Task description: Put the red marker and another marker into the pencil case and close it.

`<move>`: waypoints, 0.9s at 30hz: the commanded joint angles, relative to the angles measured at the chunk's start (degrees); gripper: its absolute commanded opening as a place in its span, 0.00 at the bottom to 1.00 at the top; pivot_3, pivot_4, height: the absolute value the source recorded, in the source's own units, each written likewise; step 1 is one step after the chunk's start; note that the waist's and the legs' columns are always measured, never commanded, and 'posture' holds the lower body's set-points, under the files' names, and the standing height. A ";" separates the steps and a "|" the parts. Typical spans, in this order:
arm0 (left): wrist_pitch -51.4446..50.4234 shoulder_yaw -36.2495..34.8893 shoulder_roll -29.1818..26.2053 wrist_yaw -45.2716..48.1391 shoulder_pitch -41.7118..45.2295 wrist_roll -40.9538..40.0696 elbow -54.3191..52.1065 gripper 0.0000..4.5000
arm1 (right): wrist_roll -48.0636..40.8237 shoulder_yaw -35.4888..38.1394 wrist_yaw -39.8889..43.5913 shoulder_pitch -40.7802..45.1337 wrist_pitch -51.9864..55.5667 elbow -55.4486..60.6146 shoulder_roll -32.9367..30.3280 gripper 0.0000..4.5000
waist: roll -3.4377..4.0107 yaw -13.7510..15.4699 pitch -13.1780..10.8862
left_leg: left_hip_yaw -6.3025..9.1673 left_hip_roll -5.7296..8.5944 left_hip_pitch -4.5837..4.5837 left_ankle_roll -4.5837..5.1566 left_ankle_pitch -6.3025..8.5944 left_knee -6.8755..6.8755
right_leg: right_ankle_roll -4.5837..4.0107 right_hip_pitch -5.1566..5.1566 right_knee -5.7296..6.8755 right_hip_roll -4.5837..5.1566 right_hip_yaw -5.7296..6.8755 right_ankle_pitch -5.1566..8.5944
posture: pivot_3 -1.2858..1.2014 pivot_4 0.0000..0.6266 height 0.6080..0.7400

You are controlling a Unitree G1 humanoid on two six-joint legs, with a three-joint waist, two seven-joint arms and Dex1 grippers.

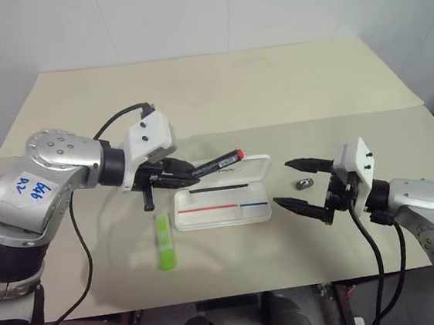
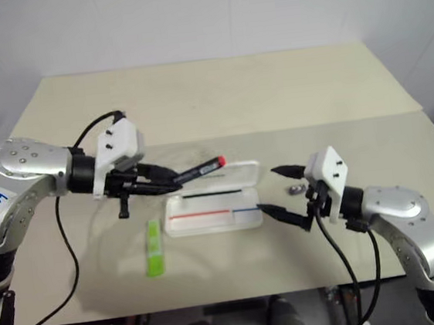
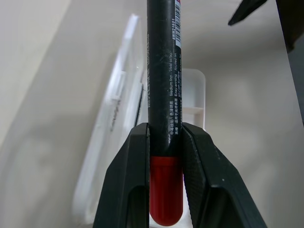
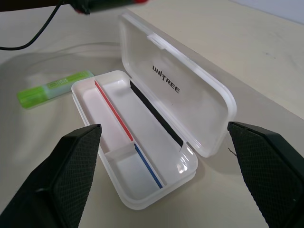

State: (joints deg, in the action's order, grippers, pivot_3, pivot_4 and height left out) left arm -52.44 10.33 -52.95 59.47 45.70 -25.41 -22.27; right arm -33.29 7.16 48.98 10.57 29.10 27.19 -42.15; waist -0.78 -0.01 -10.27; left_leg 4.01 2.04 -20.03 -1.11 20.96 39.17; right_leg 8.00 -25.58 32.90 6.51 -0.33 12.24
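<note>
The case lies open on the table, its tray showing a red and a blue stripe and its lid tilted back behind it, dark lettering on the inside. The left gripper hangs just over the lid's left end with its two black fingers pinching the red marker. The marker sticks out to the right over the lid, tilted slightly upward, its red tip in the air above the lid's middle; in the left wrist view its dark barrel runs up between the fingers with a red end below them. The green highlighter lies flat on the table, just left of the tray, pointing toward the front edge, apart from both grippers. The right gripper hovers just beside the case's right end, jaws spread wide and holding nothing. A small dark object sits on the table between its fingers
</note>
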 commanded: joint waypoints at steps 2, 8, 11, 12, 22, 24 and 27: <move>3.86 3.30 -1.40 1.16 0.07 3.75 -1.35 0.12 | -0.36 1.48 -1.16 -0.13 -0.91 2.52 0.23 1.00 | 0.00 -0.02 0.00 | -0.01 0.00 0.01 -0.01 -0.01 0.00 | 0.00 0.00 0.01 0.00 -0.01 0.00 | 0.52 0.24 1.00; 8.94 7.36 -0.74 3.20 0.13 8.00 -0.16 0.12 | -0.39 1.39 -1.85 -0.68 -0.96 2.95 0.35 1.00 | 0.00 0.02 0.00 | -0.01 0.01 0.00 -0.01 -0.02 0.00 | 0.00 0.00 0.01 0.00 -0.01 0.00 | 0.52 0.24 1.00; 10.95 8.90 0.08 3.33 0.21 10.16 0.67 0.12 | -0.58 1.53 -2.31 -0.98 -0.76 3.45 0.36 1.00 | 0.00 0.03 0.00 | -0.02 0.01 -0.01 0.01 -0.01 0.00 | 0.00 0.00 0.00 0.00 -0.01 0.00 | 0.52 0.24 1.00; 12.02 9.64 0.42 3.26 0.40 11.31 1.17 0.12 | -0.65 1.63 -2.47 -1.13 -0.69 3.57 0.35 1.00 | 0.00 0.07 0.00 | -0.02 0.01 -0.01 0.01 -0.01 0.00 | 0.00 0.00 0.00 0.00 -0.01 0.00 | 0.52 0.24 1.00; 17.11 13.48 3.83 1.68 0.46 19.79 2.83 0.12 | -1.09 2.01 -3.86 -2.41 -0.31 4.97 0.34 1.00 | 0.00 0.15 0.00 | -0.02 0.02 -0.02 0.04 -0.03 0.04 | 0.01 0.01 0.01 0.00 -0.02 -0.01 | 0.52 0.24 1.00; 18.33 13.95 4.44 0.48 0.07 22.19 2.64 0.12 | -1.18 2.11 -4.09 -2.56 -0.29 5.05 0.30 1.00 | 0.00 0.15 0.00 | -0.02 0.02 -0.02 0.03 -0.03 0.04 | 0.01 0.01 0.02 0.00 -0.02 -0.01 | 0.52 0.24 1.00; 19.06 14.28 5.31 0.03 -0.76 24.10 2.23 0.12 | -1.22 2.13 -4.24 -2.66 -0.36 5.03 0.27 1.00 | 0.00 0.14 0.00 | -0.02 0.02 -0.02 0.04 -0.03 0.04 | 0.01 0.01 0.02 0.00 -0.02 -0.01 | 0.52 0.24 1.00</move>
State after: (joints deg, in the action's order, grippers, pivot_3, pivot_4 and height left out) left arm -34.35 24.86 -47.89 60.13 45.16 -2.77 -19.31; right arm -33.47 7.24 45.21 8.02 29.10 29.75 -41.96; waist -0.78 0.14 -10.27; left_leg 3.99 2.06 -20.05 -1.08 20.94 39.21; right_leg 8.01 -25.57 32.91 6.52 -0.36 12.23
